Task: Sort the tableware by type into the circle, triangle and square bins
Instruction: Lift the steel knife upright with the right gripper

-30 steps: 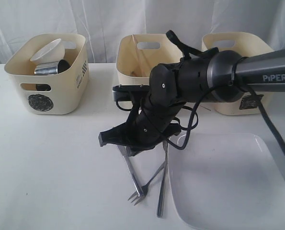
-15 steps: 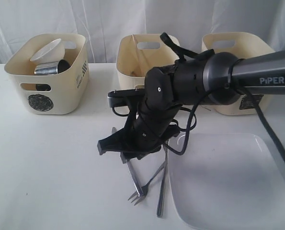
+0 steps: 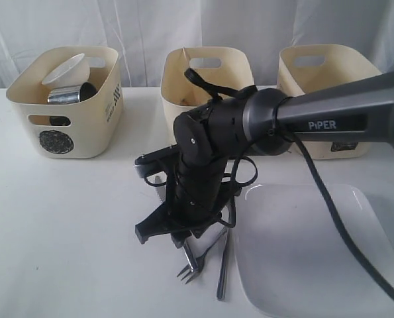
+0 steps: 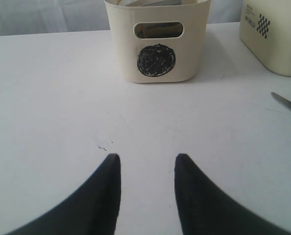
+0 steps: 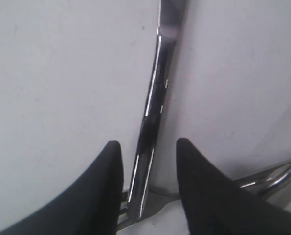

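My right gripper (image 3: 183,233) hangs low over the cutlery in front of the middle bin (image 3: 206,76). In the right wrist view the right gripper (image 5: 147,144) is open, its jaws either side of the steel knife (image 5: 154,112), not pinching it. The knife's handle lies across the fork (image 3: 189,270); a spoon (image 3: 223,271) lies beside them. The white square plate (image 3: 316,252) lies to the right. The circle bin (image 3: 67,126) holds a white bowl (image 3: 65,69) and a steel mug (image 3: 69,95). My left gripper (image 4: 147,159) is open and empty above the bare table, facing the circle bin (image 4: 157,49).
A third cream bin (image 3: 326,86) stands at the back right; the arm covers most of the marks on it and on the middle bin. Chopsticks (image 3: 187,58) lean inside the middle bin. The right arm's cable loops beside the plate's far left corner.
The right arm has swung left and come down lower over the knife and fork. The cutlery, plate and bins have not moved.
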Available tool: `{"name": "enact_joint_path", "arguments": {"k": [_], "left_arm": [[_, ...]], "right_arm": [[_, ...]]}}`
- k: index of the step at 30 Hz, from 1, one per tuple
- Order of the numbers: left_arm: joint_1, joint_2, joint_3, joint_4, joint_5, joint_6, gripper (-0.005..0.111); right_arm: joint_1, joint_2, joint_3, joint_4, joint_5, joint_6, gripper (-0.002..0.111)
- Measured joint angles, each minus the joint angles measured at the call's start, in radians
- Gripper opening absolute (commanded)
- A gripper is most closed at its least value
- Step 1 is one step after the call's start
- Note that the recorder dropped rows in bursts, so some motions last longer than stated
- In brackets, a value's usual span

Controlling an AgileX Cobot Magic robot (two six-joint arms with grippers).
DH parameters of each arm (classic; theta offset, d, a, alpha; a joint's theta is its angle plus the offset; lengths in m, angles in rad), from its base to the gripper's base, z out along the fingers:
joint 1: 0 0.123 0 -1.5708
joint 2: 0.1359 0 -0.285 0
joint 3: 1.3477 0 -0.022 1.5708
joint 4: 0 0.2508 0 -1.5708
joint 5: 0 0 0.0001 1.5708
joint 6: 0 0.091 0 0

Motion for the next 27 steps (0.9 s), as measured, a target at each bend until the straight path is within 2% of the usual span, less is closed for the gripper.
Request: {"name": "enact_joint_path", "arguments": {"k": [24, 27], "left_arm": [[0.0, 0.0, 0.0, 0.0, 0.0, 0.0, 0.042], [0.0, 0.0, 0.0, 0.0, 0.0, 0.0, 0.042]], "right_arm": [[0.028, 0.078, -0.075, -0.036, 0.051, -0.01, 0.036], [0.028, 0.082, -0.078, -0.036, 0.056, -0.01, 0.032]]}}
